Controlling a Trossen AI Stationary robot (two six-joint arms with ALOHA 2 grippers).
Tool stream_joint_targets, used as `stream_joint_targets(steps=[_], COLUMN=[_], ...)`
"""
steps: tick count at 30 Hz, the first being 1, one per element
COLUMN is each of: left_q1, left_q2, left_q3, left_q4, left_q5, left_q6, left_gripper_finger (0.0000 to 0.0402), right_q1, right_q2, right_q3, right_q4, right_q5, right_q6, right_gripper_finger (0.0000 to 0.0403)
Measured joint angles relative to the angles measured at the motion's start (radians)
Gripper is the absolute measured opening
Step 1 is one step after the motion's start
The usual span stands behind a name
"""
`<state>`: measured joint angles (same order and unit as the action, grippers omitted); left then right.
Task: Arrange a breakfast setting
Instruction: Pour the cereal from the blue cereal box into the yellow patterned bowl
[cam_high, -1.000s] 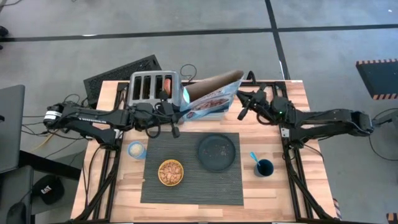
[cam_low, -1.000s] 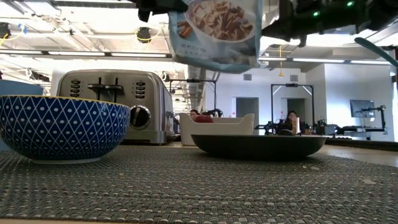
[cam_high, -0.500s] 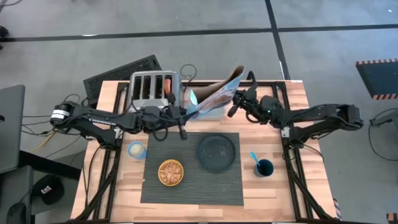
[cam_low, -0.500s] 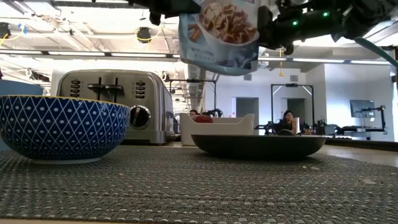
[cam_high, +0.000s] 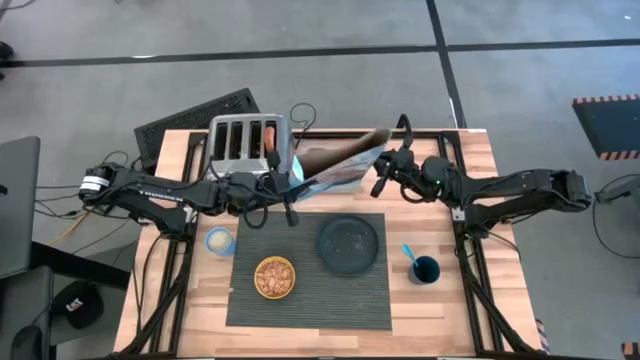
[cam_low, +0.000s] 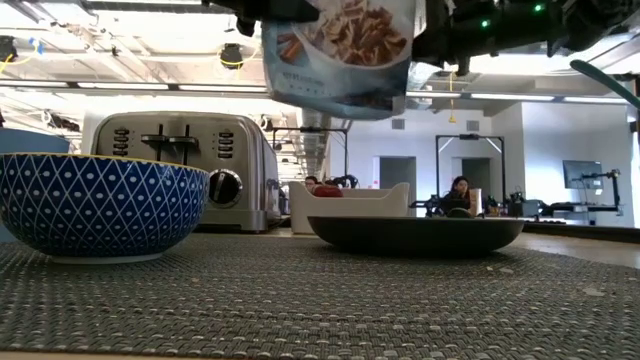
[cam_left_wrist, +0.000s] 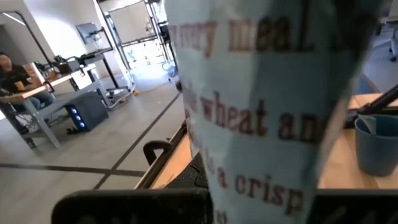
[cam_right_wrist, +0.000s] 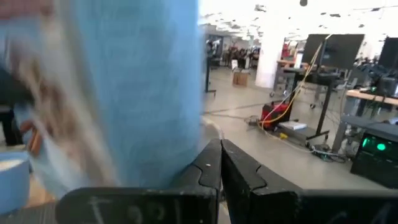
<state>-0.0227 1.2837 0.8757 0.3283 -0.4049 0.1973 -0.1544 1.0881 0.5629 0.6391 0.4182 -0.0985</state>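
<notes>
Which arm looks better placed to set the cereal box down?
Probably the left: the left gripper holds the cereal box by its left edge, near the toaster. The right gripper is only beside its right edge.

your dark grey ribbed placemat (cam_high: 310, 290) lies flat, carrying the cereal-filled bowl (cam_high: 274, 277) and the dark round plate (cam_high: 349, 244) side by side; the dark blue cup (cam_high: 425, 269) with its spoon (cam_high: 408, 253) stands just beside the mat.

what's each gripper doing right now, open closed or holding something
Left gripper: shut on the cereal box, held above the table.
Right gripper: fingers together, at the box's other side; a grip cannot be told.
</notes>
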Motion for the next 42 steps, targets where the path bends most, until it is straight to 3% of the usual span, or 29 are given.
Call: stream_joint_targets(steps=[6, 12, 21, 24, 29, 42], left_q1=[-0.002, -0.002, -0.002, -0.002, -0.002, -0.002], left_q2=[-0.007, -0.037, -0.037, -0.037, -0.037, -0.037], left_q3=[0.000, 0.000, 0.000, 0.000, 0.000, 0.000], left_q4=[-0.013, -0.005, -0.017, -0.016, -0.016, -0.016], left_q5=[0.035, 0.095, 0.141, 0.198, 0.201, 0.236], left_q6=[-0.009, -0.022, -0.022, -0.024, -0.026, -0.053], left_gripper_finger=[0.0000, 0.0000, 0.0000, 0.0000, 0.0000, 0.0000], right_q1=[-0.001, -0.001, 0.048, 0.068, 0.094, 0.102], right_q2=[-0.062, -0.200, -0.398, -0.418, -0.368, -0.199], right_q3=[0.000, 0.000, 0.000, -0.001, -0.001, -0.001], right_q4=[-0.116, -0.330, -0.636, -0.606, -0.464, -0.236], right_q5=[0.011, 0.006, -0.212, -0.273, -0.319, -0.344], right_q6=[-0.015, -0.015, 0.000, 0.001, -0.004, -0.038], right_gripper_finger=[0.0049, 0.0097, 0.0215, 0.0252, 0.0285, 0.0280])
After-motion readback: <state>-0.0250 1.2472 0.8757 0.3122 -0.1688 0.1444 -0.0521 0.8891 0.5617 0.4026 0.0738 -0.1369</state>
